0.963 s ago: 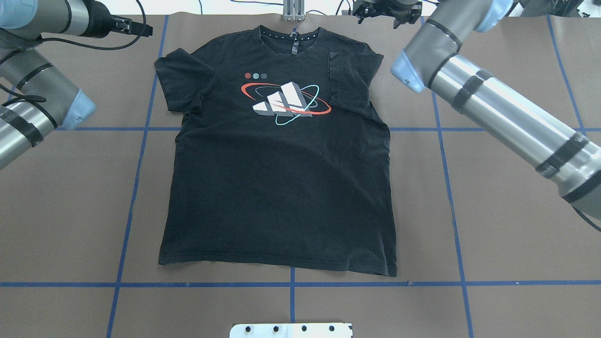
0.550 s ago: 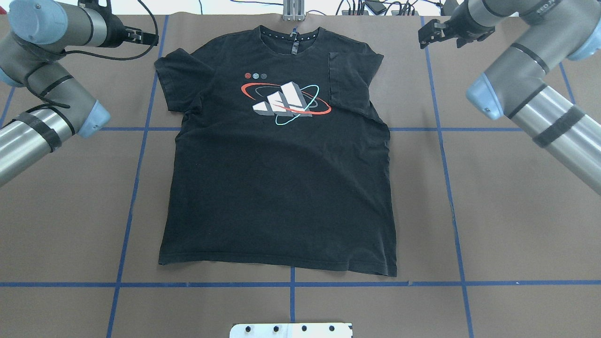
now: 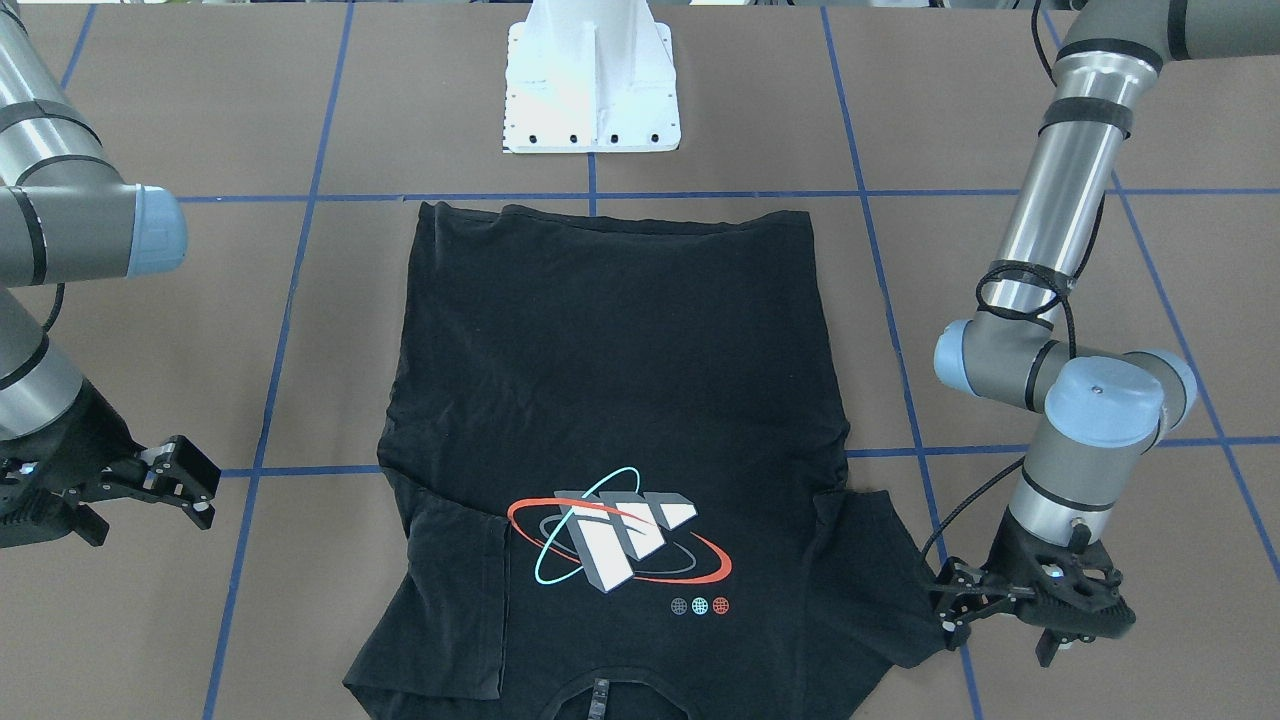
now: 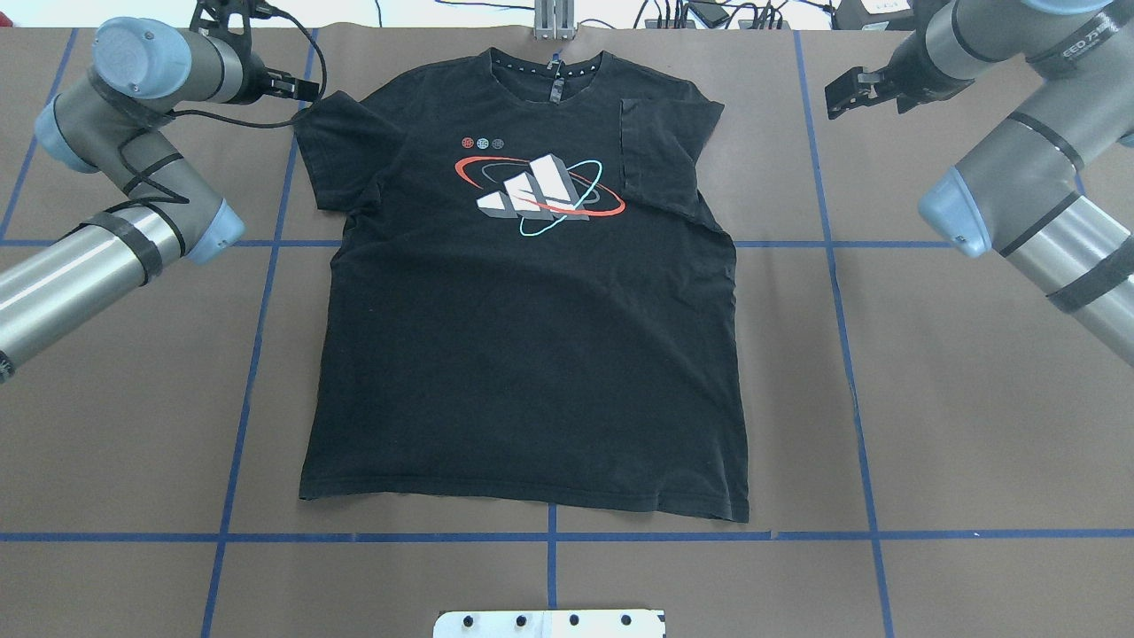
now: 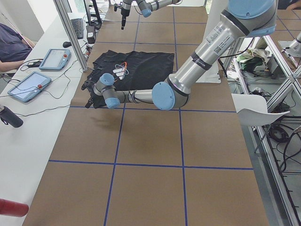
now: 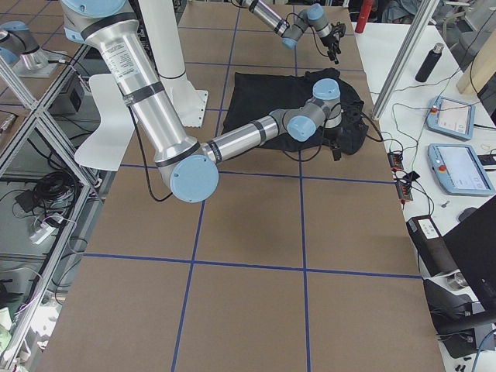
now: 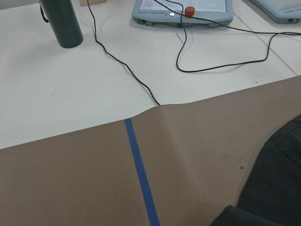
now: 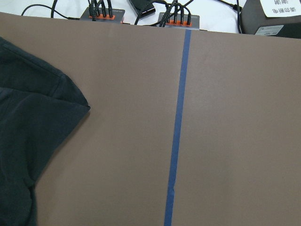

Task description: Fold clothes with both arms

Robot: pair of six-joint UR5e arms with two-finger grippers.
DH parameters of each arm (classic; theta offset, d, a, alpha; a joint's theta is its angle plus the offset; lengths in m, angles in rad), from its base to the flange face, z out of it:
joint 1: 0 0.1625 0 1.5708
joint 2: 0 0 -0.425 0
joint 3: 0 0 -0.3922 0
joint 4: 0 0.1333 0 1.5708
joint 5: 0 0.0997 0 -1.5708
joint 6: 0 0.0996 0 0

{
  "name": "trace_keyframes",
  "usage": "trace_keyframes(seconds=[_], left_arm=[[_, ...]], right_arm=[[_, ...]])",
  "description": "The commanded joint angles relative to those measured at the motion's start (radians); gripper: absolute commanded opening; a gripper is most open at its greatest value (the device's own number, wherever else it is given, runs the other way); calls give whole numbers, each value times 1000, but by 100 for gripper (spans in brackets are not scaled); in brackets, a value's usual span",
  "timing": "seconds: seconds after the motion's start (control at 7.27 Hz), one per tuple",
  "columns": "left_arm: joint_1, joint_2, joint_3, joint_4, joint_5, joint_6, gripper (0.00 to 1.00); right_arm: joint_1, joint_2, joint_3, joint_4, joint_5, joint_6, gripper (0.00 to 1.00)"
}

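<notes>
1. One black T-shirt (image 4: 532, 354) flat on the brown worktop (image 4: 930, 399), chest print (image 4: 540, 190) facing up, in the middle between both arms.
2. Collar (image 4: 545, 64) at the far edge of the worktop, hem on the near side, close to the white base (image 3: 592, 85).
3. Right sleeve (image 4: 660, 151) folded inward over the chest, its edge just beside the print; left sleeve (image 4: 341, 151) spread out flat to the side.
4. Left arm (image 4: 62, 275) bent low toward the far left corner; left jaws spread, pointing at the outer edge of the left sleeve and just beside it. Not touching the cloth.
5. Right arm (image 4: 1010, 159) reaching to the far right; right jaws spread, holding nothing, over bare worktop and well apart from the shirt's right shoulder.
6. Blue tape lines (image 4: 257, 354) in a grid across the worktop, several running under the shirt.
7. Past the far edge, on a white bench (image 7: 70, 94): dark bottle (image 7: 61, 21), tablet (image 7: 183, 10) with a red button, loose black cables (image 7: 127, 70).
</notes>
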Motion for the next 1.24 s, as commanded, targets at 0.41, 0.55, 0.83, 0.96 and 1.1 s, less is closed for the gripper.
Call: trace_keyframes(seconds=[0.41, 0.55, 0.83, 0.96, 1.1], left_arm=[[38, -7, 30, -23, 4, -1, 55], [38, -7, 30, -23, 4, -1, 47], [38, -5, 30, -23, 4, -1, 38], [37, -5, 30, -23, 3, -1, 38], [34, -5, 30, -23, 1, -1, 41]], right_arm=[[-2, 2, 2, 1, -5, 0, 100], [-2, 2, 2, 1, -7, 0, 100], [-2, 2, 4, 1, -7, 1, 100], [-2, 3, 4, 1, -7, 1, 100], [-2, 3, 4, 1, -7, 1, 100]])
